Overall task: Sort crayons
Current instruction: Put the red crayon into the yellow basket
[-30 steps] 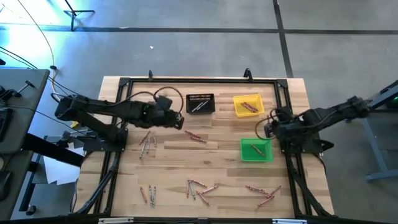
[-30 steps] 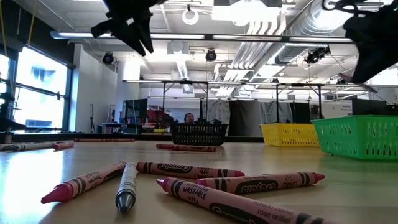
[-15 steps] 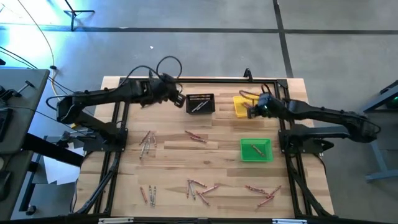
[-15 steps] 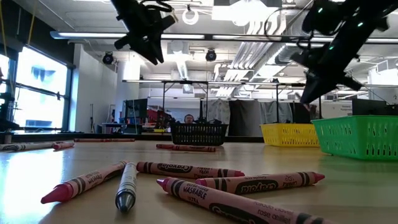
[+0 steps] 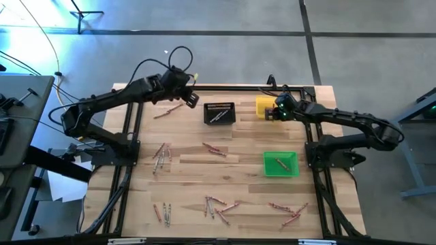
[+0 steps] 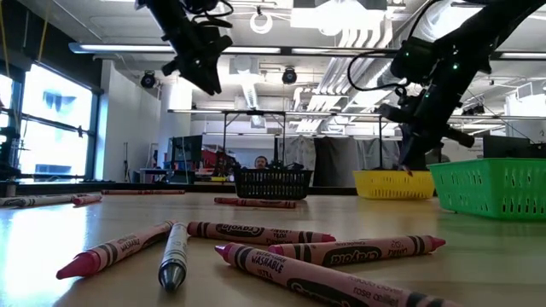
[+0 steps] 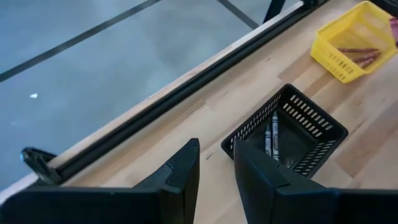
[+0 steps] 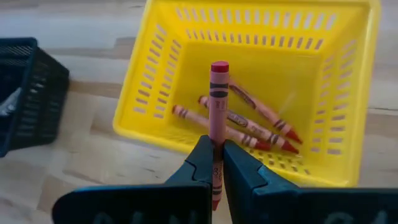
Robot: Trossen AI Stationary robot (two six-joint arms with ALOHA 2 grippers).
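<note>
Crayons lie in loose groups on the wooden table [image 5: 191,170]: near the left [image 5: 161,155], mid-table [image 5: 213,150] and along the near edge [image 5: 218,206], [image 5: 289,212]. My right gripper [image 5: 276,113] hangs over the yellow bin [image 8: 249,93], shut on a reddish-pink crayon [image 8: 217,99]. That bin holds three similar crayons [image 8: 249,127]. My left gripper [image 5: 191,102] stands high, left of the black bin [image 7: 286,134] near the far edge. It is open with nothing between its fingers [image 7: 180,174]. Grey crayons [image 7: 272,134] lie in the black bin. My right gripper pinches the reddish-pink crayon between its two fingers, at its lower half [image 8: 217,135]. The crayon lies along the fingers, and its free end [image 8: 219,65] sticks out past the fingertips. The fingers slant down from the table's right. The crayon is clear of the table, above the yellow bin.
A green bin [image 5: 281,164] with a crayon inside stands toward the near edge from the yellow one. Two crayons lie end to end by my left arm. A black frame rail [image 7: 186,93] runs along the far edge. Bare wood lies mid-table.
My right gripper has swung from beside the green bin toward the far edge and leftward, sinking over the yellow bin with the crayon still held. My left gripper has moved toward the far edge, to the black bin's far left, and has rolled.
</note>
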